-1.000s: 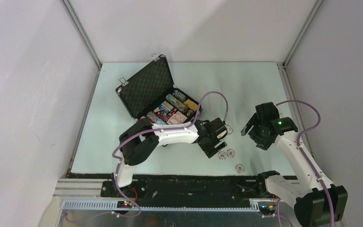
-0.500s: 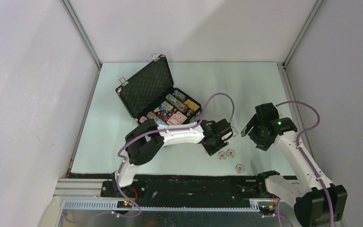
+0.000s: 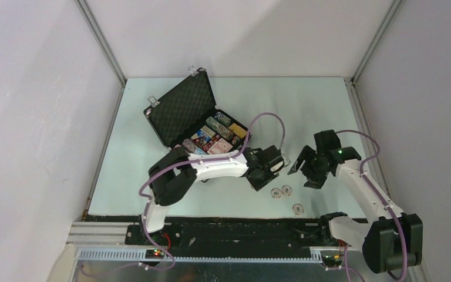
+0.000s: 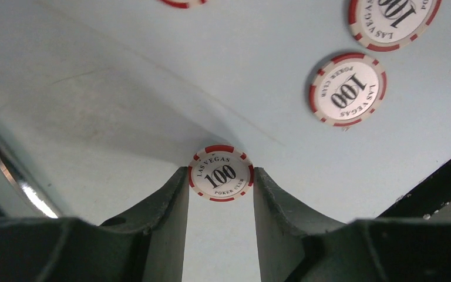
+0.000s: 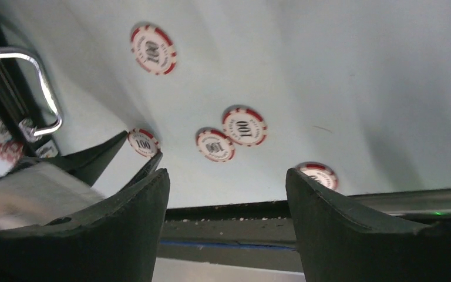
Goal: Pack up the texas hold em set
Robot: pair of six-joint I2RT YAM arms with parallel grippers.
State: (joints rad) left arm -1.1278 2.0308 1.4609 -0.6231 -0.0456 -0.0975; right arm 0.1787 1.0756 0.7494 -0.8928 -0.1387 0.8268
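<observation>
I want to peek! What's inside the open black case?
Rows of colourful chips and what look like card packs lie in the case. The left arm covers its near edge, so anything there is hidden.

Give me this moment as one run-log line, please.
left gripper: shut on chip | right gripper: open, empty | other chips: loose on table | case: open, part-filled

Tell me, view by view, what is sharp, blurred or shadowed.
Left wrist view: the poker chip in the left gripper is sharp, its print readable; the fingers are dark and soft. Right wrist view: smeared, print on the loose chips hazy, a pale blur at lower left. Top external view: even light, those chips too small to read.
</observation>
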